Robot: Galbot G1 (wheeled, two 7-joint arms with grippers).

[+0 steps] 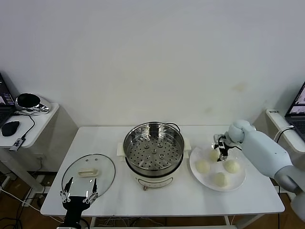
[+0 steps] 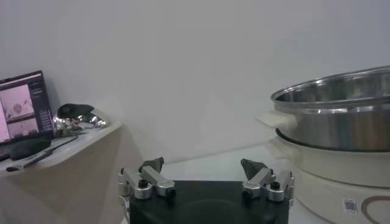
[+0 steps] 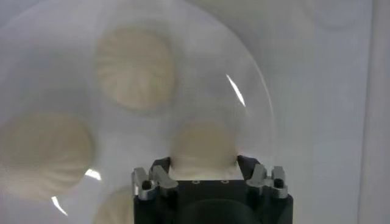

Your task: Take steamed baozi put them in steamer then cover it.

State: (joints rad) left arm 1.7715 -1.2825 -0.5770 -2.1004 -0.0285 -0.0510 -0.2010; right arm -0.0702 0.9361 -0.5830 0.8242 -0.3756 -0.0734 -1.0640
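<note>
Several steamed baozi lie on a white plate point(image 1: 238, 182) to the right of the steamer point(image 1: 131, 164). My right gripper point(image 1: 221, 155) is down on the plate. Its fingers close in on both sides of the farthest baozi point(image 3: 204, 145), which still rests on the plate. Other baozi point(image 1: 203, 166) point(image 1: 232, 166) point(image 1: 219, 179) lie around it. The steel steamer pot stands uncovered and its perforated tray holds nothing. The glass cover point(image 1: 88, 174) lies flat on the table to its left. My left gripper point(image 1: 83, 181) waits open at the cover's near edge, holding nothing point(image 2: 202, 163).
A side table point(image 1: 40, 119) at the far left carries a mouse, cables and a shiny object. A laptop point(image 1: 298, 107) sits at the far right. The steamer's cream base point(image 2: 341, 167) is close on one side of the left gripper.
</note>
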